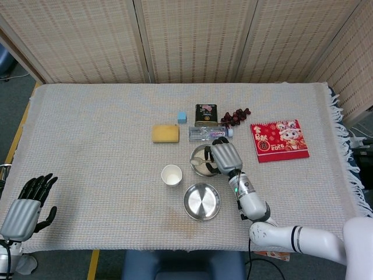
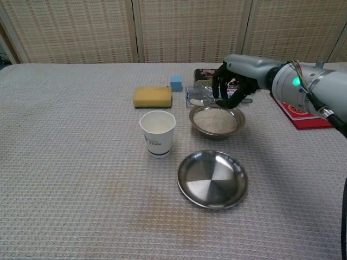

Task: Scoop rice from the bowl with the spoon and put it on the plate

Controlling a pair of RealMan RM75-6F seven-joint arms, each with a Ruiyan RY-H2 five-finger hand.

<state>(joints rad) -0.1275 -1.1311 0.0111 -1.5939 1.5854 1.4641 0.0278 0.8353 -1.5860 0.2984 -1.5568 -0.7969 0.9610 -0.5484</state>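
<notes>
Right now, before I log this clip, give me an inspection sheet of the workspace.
Surface: table under a pale woven cloth.
Job's things: bowl holds rice; spoon lifted above the bowl's far rim; plate bare, nearer than the bowl.
Clutter: paper cup, yellow sponge, blue cube, tin, water bottle lying flat, grapes, red calendar.
Hands: right hand holds the spoon; left hand open, off the table's near left corner.
Cables: black one from the right arm, over the table's near edge.
Surroundings: woven folding screens behind.
</notes>
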